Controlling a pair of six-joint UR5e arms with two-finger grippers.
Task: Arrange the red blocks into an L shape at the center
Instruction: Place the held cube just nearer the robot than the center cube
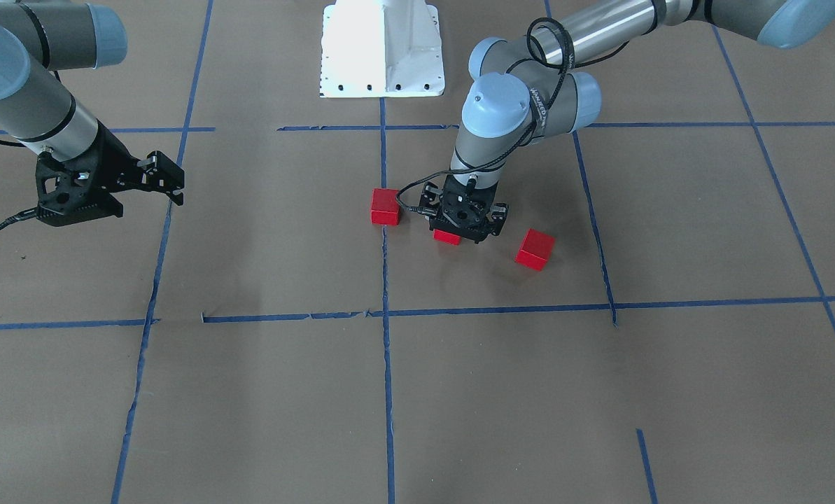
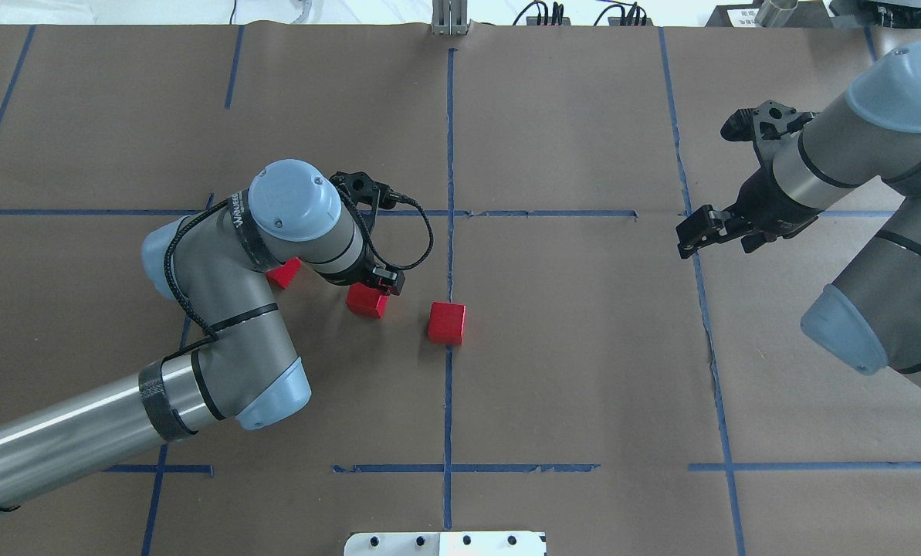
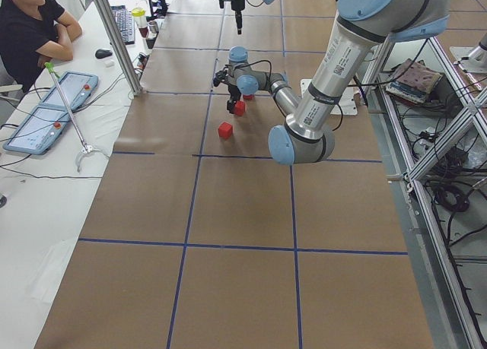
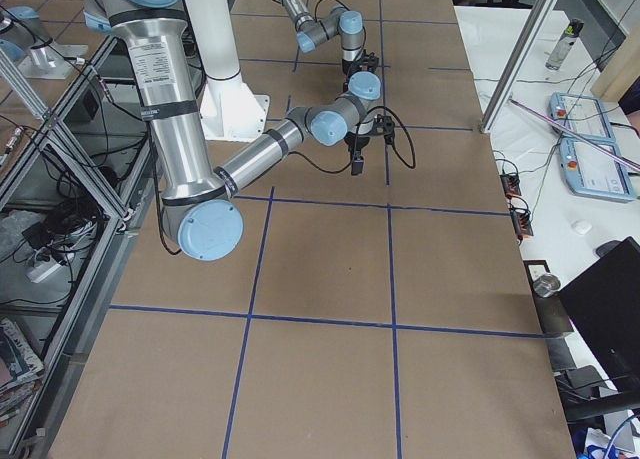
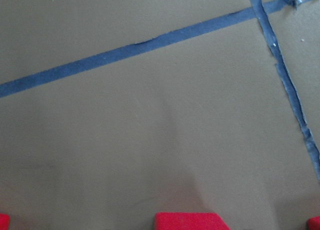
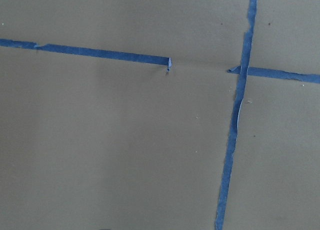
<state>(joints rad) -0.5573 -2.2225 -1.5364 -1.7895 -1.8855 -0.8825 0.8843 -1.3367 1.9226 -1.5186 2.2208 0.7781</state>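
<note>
Three red blocks lie in a loose row near the center's vertical blue tape line (image 1: 384,280). One block (image 1: 386,207) (image 2: 447,322) sits squarely on the line. The middle block (image 1: 447,237) (image 2: 367,300) is under my left gripper (image 1: 458,234) (image 2: 373,292), which is lowered over it at table height. The jaws are still wide open, so they do not grip it yet. This block shows at the bottom edge of the left wrist view (image 5: 190,221). The third block (image 1: 535,249) (image 2: 283,272) lies turned, farther from the line. My right gripper (image 1: 171,183) (image 2: 695,232) hangs open and empty, far to the side.
The white robot base (image 1: 382,49) stands at the table's robot side. Blue tape lines divide the brown paper (image 2: 584,347) into grid cells. In the exterior left view, an operator (image 3: 30,22) sits at a side table with tablets (image 3: 53,106).
</note>
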